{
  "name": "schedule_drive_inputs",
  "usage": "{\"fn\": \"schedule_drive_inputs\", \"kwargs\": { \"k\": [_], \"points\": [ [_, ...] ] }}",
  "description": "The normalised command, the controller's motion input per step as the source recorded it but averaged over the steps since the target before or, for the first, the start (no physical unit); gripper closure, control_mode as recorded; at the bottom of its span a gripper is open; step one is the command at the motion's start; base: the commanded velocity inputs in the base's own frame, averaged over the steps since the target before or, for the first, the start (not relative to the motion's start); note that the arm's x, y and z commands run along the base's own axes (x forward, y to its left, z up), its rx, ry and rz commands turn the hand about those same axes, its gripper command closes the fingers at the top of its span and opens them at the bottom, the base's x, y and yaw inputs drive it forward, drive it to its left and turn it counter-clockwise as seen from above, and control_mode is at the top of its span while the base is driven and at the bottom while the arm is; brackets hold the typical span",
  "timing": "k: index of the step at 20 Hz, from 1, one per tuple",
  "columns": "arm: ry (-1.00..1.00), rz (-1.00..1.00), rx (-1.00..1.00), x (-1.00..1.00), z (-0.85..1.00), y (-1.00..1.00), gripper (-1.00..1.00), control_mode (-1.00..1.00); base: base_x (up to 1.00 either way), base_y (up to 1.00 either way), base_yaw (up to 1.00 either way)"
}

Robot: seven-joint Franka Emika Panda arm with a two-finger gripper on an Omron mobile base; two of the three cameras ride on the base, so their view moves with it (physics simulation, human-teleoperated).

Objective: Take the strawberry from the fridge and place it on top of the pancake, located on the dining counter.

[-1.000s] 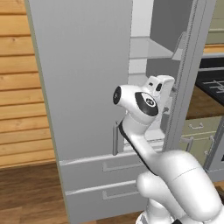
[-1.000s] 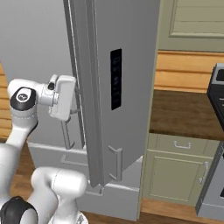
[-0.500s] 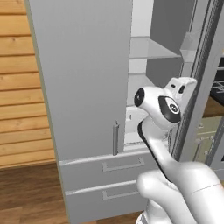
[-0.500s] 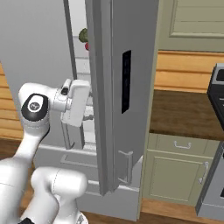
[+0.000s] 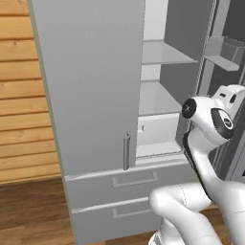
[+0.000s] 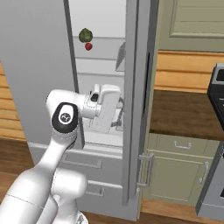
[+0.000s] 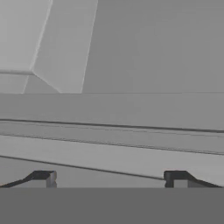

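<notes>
The fridge (image 5: pixel 91 81) stands with its left door shut and its right door (image 6: pixel 136 105) swung wide, edge-on to the right base view. On an upper shelf inside lies the tiny red strawberry (image 6: pixel 88 46), just below a dark green lumpy ball (image 6: pixel 85 35). My gripper (image 6: pixel 115 115) is well below them, at the level of the lower shelf, close to the open door's inner side. In the hand view the gripper (image 7: pixel 109 179) is open, its two dark fingertips (image 7: pixel 43 178) wide apart with nothing between them, facing pale grey fridge panels. The pancake and the dining counter are out of view.
Two grey drawers (image 5: pixel 134 179) sit under the fridge doors. Right of the fridge runs a dark wood wall counter (image 6: pixel 183 113) on pale green cabinets (image 6: pixel 179 166), with a stove (image 6: pixel 216 87) at the far right. Door bins (image 5: pixel 225 52) hang on the open door.
The right fridge door has swung further open, uncovering the strawberry and green ball. My arm has swept to the right with it, and the hand now sits in the opening.
</notes>
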Motion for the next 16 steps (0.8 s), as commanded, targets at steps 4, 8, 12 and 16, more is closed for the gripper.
{"fn": "schedule_drive_inputs", "kwargs": {
  "k": [4,8,12,16],
  "points": [
    [0.0,0.0,0.0,-0.04,0.0,-0.52,-1.0,-1.0,0.0,0.0,0.0],
    [0.01,0.0,0.01,0.0,0.0,-0.52,-1.0,-1.0,0.0,0.0,0.0],
    [0.01,0.0,0.02,0.0,0.0,-0.15,-1.0,-1.0,0.0,0.0,0.0],
    [0.0,-0.04,0.05,-0.13,0.0,0.67,-1.0,-1.0,0.0,0.0,0.0]
  ]
}}
